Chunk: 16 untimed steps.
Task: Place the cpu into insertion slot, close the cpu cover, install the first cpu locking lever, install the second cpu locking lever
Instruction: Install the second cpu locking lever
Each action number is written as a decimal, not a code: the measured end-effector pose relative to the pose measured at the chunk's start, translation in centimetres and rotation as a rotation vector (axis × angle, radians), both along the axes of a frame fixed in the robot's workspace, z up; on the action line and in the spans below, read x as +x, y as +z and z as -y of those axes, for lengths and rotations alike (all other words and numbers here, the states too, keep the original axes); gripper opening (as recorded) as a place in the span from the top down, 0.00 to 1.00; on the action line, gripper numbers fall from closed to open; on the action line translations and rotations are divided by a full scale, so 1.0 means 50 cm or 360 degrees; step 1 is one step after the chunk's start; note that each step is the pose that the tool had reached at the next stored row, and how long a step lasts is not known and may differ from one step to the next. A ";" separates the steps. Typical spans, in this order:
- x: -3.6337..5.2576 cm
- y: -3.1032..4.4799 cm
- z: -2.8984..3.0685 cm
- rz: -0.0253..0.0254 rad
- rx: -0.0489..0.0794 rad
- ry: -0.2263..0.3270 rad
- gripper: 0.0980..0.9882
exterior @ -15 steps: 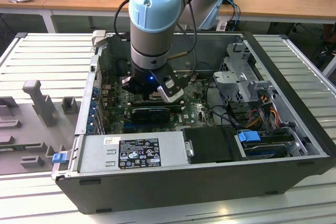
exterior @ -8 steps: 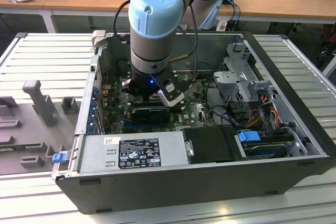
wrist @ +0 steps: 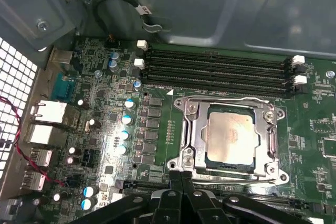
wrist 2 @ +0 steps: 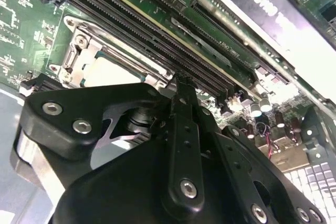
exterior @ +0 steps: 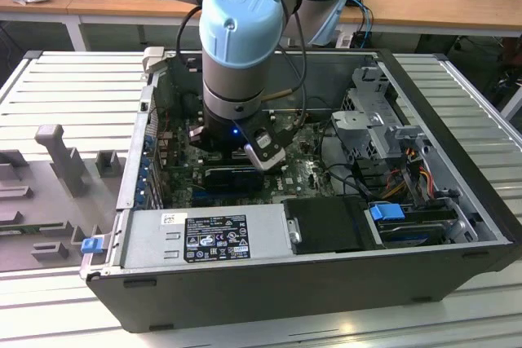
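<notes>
Hovering over: the gripper [wrist: 181,179] hung just above the motherboard [wrist: 105,103] inside the open computer case [exterior: 457,103], its black fingers drawn narrow, almost together, with nothing between them as far as both wrist views showed.
Left of the socket: in the first wrist view a column of small capacitors [wrist: 126,119] and the rear connector block [wrist: 44,124] lay well apart from the fingertips.
Cpu: the cpu [wrist: 231,137] sat flat in the insertion slot [wrist: 194,135], its pale face showing through the window of the cpu cover [wrist: 270,129], which lay down over it.
Key relation: the fingertips stood just beside the near edge of the cover frame, at its corner nearest the capacitors; the socket lay straight ahead of them, toward the memory slots [wrist: 220,66].
Long axis: the memory slots ran crosswise to the line from gripper to socket, beyond the socket's far rim.
Levers: thin metal rods ran along the frame's sides; whether either was latched could not be told.
Second wrist view: the gripper [wrist 2: 181,85] pointed at the strip between the cover [wrist 2: 79,51] and the memory slots [wrist 2: 157,30].
Arm pose: in the exterior view the arm [exterior: 241,46] dropped nearly straight down into the case, wrist vertical, tool low over the board.
Judgement: seating and cover-closing looked done; the work seemed to concern the levers.
</notes>
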<state>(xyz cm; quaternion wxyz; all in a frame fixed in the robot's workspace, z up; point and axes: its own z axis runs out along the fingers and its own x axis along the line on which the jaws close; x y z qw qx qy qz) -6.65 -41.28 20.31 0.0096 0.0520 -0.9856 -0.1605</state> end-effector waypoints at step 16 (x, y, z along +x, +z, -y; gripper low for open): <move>-0.009 -0.021 -0.003 0.00002 0.0090 -0.0001 0.99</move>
